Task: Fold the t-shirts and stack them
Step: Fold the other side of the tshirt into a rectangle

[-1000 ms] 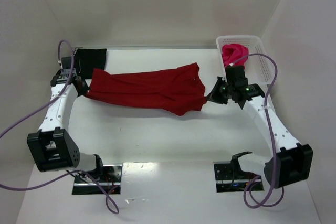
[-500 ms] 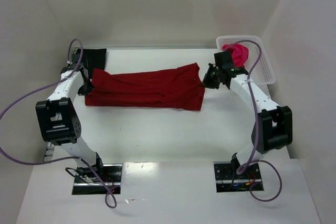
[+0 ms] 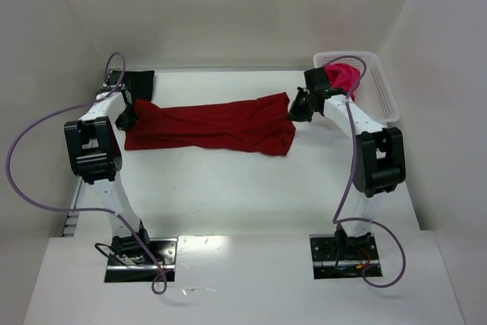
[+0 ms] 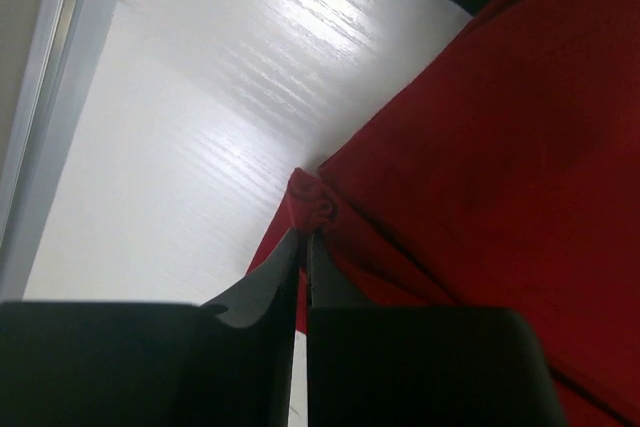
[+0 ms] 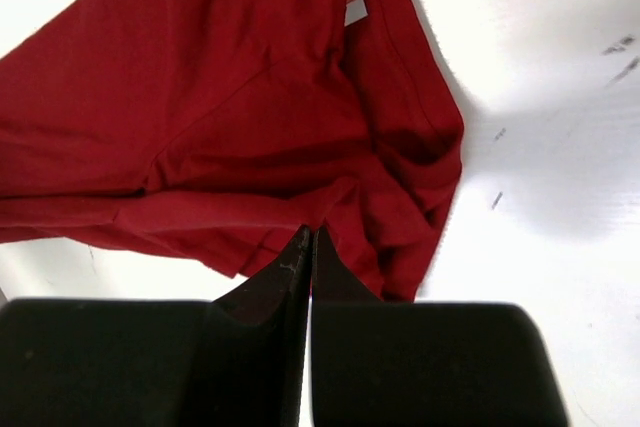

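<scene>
The dark crimson t-shirt (image 3: 209,125) lies stretched left to right across the far half of the table, folded lengthwise. My left gripper (image 3: 128,116) is shut on its left end; the left wrist view shows a bunched fold of red cloth (image 4: 312,205) pinched at the fingertips. My right gripper (image 3: 297,108) is shut on its right end, and the right wrist view shows red cloth (image 5: 250,97) at the closed tips. The magenta-pink t-shirt (image 3: 342,78) sits bunched in the white basket (image 3: 380,89). The black t-shirt (image 3: 137,83) lies at the far left corner.
The basket stands at the far right against the wall. White walls close in the table on the left, back and right. Both arms reach far back, purple cables looping beside them. The arm bases (image 3: 141,253) sit at the near edge.
Both grippers have moved toward the far edge, carrying the shirt's ends. The crimson shirt is now narrower and straighter, its lower flap folded over.
</scene>
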